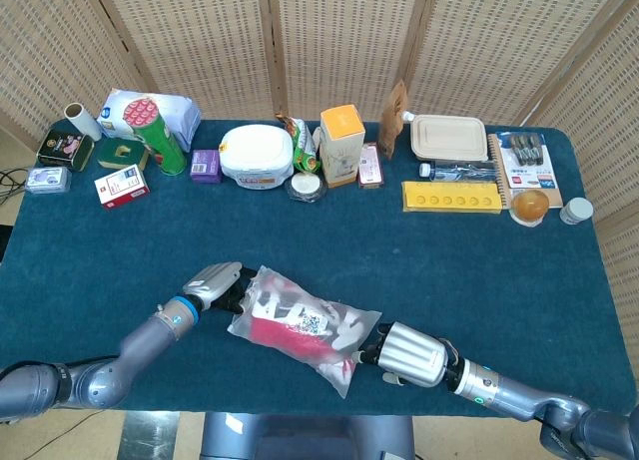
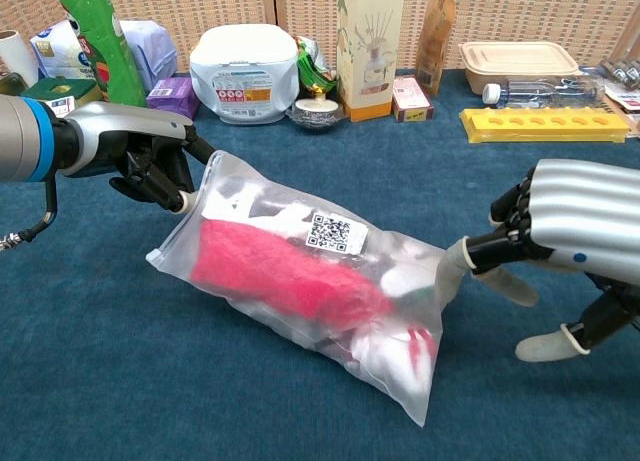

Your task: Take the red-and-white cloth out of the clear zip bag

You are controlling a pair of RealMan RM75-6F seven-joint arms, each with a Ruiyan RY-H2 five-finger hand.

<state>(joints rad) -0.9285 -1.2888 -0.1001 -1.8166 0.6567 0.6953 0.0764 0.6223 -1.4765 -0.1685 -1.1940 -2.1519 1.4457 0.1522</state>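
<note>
Red-and-white cloth (image 2: 290, 276), clear zip bag (image 2: 250, 206), dark-blue table (image 2: 120, 381).

both hands (image 2: 150, 161) (image 2: 560, 231) on the clear zip bag (image 2: 310, 281)

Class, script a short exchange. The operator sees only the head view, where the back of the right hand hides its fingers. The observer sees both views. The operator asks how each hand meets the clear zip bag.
Operator: From above, the right hand covers its own fingers. Do they touch the bag?
Observer: In the chest view, one of the right hand's fingers reaches the right edge of the clear zip bag; nothing is pinched.
Operator: And the left?
Observer: The left hand pinches the bag's upper left corner between its dark fingers.
Operator: Where does the cloth sit?
Observer: The red-and-white cloth is wholly inside, red toward the left hand, white bunched at the near right end.
</note>
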